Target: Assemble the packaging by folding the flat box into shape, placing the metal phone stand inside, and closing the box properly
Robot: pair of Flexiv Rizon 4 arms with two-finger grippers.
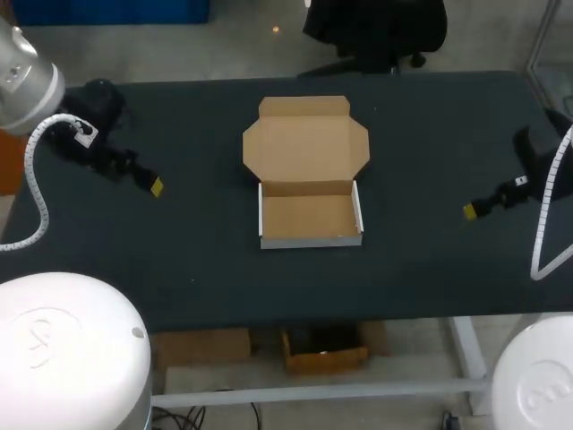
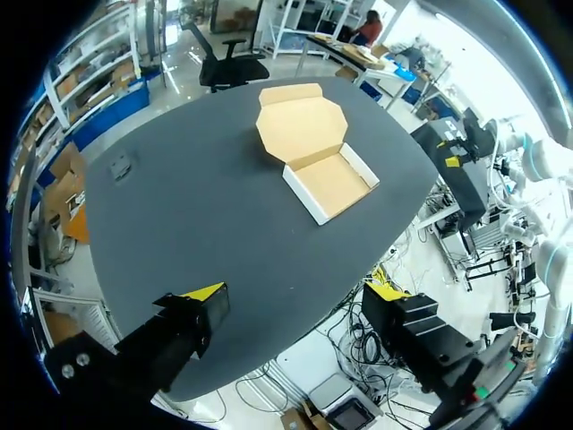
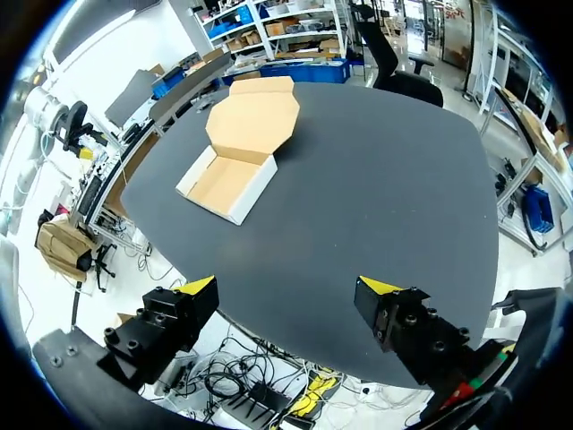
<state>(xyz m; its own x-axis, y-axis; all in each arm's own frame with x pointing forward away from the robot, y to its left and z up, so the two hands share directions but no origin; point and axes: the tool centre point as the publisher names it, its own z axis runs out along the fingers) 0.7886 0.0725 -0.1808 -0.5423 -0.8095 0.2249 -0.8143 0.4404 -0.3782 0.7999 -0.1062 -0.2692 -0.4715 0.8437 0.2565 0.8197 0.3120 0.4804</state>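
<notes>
The cardboard box stands in the middle of the black table, folded into a shallow tray with white outer walls. Its lid lies open and flat behind the tray. The tray is empty, and the metal phone stand shows in the left wrist view. My left gripper hovers over the table's left part, well apart from the box, and is open with nothing between its fingers. Far to the right of the box, my right gripper is also open and empty. Both wrist views show the box ahead of the fingers.
The table's front edge runs below the box. The small grey phone stand lies on the table near its back left. Bare black tabletop surrounds the box on every side.
</notes>
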